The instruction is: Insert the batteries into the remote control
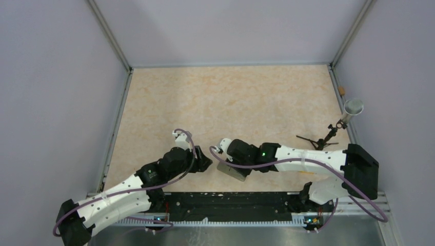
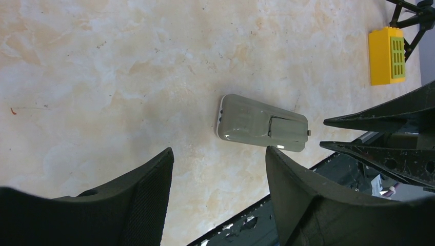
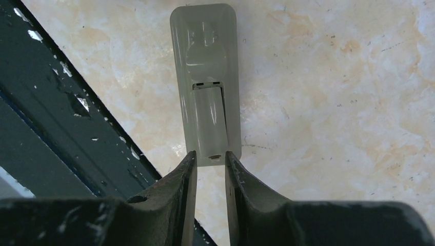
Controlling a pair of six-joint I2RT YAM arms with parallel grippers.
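Observation:
The remote control (image 1: 232, 171) lies grey back up near the table's front edge, also seen in the left wrist view (image 2: 261, 124) and the right wrist view (image 3: 205, 77). Its battery cover (image 3: 210, 120) sits in the recess. My right gripper (image 3: 210, 154) is at the remote's cover end, its jaws a narrow gap apart with that end showing between their tips. At the remote's other end my left gripper (image 2: 218, 151) hovers wide open and empty. In the top view the two grippers face each other, right gripper (image 1: 247, 171) and left gripper (image 1: 209, 165). The batteries are out of view.
A black rail (image 1: 231, 205) runs along the table's front edge, right beside the remote. A yellow block (image 2: 387, 55) lies to the right, near a small black tripod (image 1: 328, 138) at the right wall.

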